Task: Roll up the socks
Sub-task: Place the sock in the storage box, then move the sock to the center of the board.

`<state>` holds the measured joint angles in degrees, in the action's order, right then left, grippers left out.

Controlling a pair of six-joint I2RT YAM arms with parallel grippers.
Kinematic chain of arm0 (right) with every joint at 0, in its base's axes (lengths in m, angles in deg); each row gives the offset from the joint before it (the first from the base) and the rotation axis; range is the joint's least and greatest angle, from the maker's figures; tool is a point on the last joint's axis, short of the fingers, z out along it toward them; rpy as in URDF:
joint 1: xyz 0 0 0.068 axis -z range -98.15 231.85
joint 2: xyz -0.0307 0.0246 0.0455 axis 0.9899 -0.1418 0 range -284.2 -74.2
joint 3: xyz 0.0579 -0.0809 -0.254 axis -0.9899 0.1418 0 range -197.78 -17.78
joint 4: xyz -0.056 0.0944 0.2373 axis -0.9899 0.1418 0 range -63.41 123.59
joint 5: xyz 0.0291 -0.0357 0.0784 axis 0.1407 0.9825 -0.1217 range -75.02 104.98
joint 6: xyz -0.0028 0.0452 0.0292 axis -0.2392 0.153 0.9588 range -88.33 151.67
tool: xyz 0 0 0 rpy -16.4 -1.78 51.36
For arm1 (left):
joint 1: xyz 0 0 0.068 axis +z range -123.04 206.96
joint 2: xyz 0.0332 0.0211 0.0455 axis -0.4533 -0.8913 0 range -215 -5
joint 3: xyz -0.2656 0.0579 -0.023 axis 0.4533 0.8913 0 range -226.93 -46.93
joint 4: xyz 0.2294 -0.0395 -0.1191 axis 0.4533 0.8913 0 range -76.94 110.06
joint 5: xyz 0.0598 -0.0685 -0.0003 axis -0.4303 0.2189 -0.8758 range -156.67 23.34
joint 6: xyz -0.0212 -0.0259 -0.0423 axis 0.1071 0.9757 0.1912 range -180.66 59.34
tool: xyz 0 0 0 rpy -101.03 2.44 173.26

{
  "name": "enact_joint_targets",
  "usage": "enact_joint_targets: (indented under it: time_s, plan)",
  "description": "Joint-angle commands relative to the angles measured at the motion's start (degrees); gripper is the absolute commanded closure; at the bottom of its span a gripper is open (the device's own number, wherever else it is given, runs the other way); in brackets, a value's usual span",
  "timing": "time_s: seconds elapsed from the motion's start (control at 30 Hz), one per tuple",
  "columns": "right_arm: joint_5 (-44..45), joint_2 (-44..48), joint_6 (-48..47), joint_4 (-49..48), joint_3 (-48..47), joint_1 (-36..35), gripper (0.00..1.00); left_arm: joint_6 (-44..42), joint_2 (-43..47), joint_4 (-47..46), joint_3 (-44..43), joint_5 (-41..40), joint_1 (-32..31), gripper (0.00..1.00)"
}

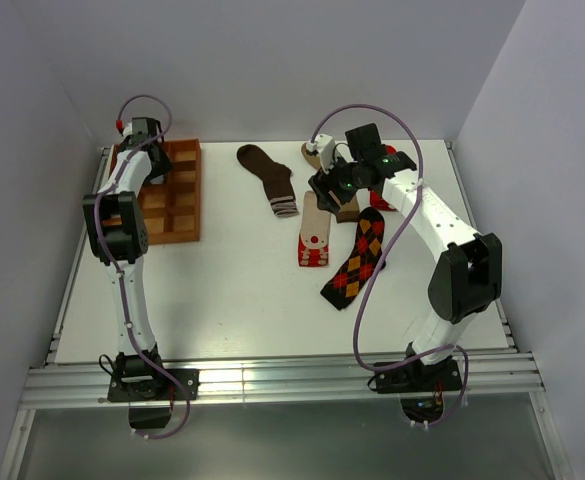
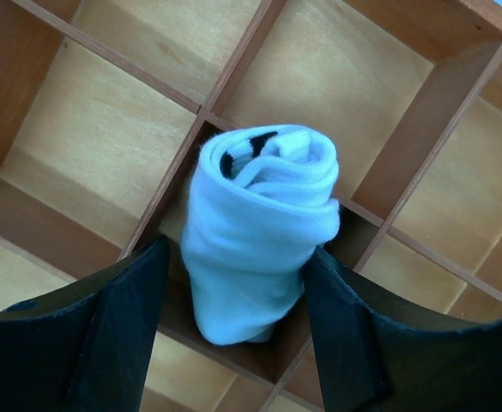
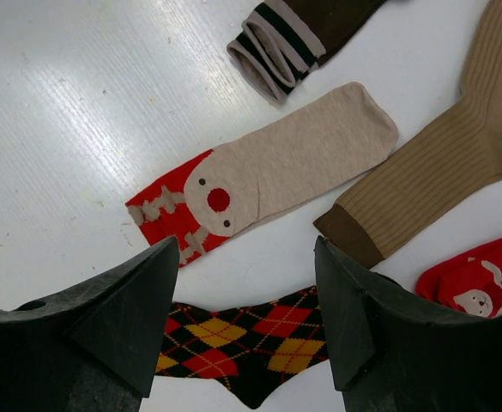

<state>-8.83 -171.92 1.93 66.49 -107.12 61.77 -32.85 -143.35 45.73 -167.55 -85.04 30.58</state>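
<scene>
A white sock with black stripes (image 2: 259, 232) stands rolled in a compartment of the orange-brown tray (image 2: 233, 81). My left gripper (image 2: 238, 249) is open around it: the left finger stands clear and the right finger (image 2: 336, 318) is at its side. In the top view this gripper (image 1: 150, 150) hangs over the tray (image 1: 194, 190). My right gripper (image 3: 246, 249) is open above the flat black-orange argyle sock (image 3: 242, 339). Beyond it lie the beige red-toed sock (image 3: 293, 163), the tan sock (image 3: 439, 172), the red sock (image 3: 482, 279) and the dark brown striped-cuff sock (image 3: 293, 34).
The loose socks lie flat on the white table at centre and right: dark brown (image 1: 267, 172), beige (image 1: 314, 240), argyle (image 1: 357, 262). The right arm (image 1: 432, 220) reaches over them. Grey walls close in the left, back and right sides.
</scene>
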Motion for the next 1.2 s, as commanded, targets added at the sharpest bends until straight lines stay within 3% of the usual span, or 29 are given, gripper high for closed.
enact_joint_targets:
  time_s: [0.0, 0.43, 0.6, 0.7, 0.93, 1.17]
  plan:
    - [-0.6, -0.6, -0.6, -0.1, -2.2, 0.3, 0.28, -2.8, 4.9, 1.7, -1.7, -0.4, -1.5, 0.31]
    - [-0.2, 1.1, -0.5, -2.0, -1.0, 0.7, 0.28, -5.9, 12.8, -3.0, 0.3, -0.4, -2.9, 0.27]
    - [0.6, 2.3, -0.8, -2.2, 0.5, 1.7, 0.28, -4.9, 20.0, -4.8, 4.8, 0.5, -3.2, 0.28]
    - [2.3, 3.2, -1.6, -2.0, 2.8, 2.2, 0.28, -3.6, 25.0, -4.9, 8.3, 0.5, -6.5, 0.28]
    - [4.0, 4.6, -4.2, -1.3, 10.8, 2.5, 0.29, 3.4, 39.5, -8.9, 25.7, 4.4, -13.7, 0.30]
    - [7.3, -1.5, -5.0, -1.5, 10.2, 0.2, 0.30, 8.2, 54.3, -16.6, 45.2, 8.9, -23.3, 0.31]
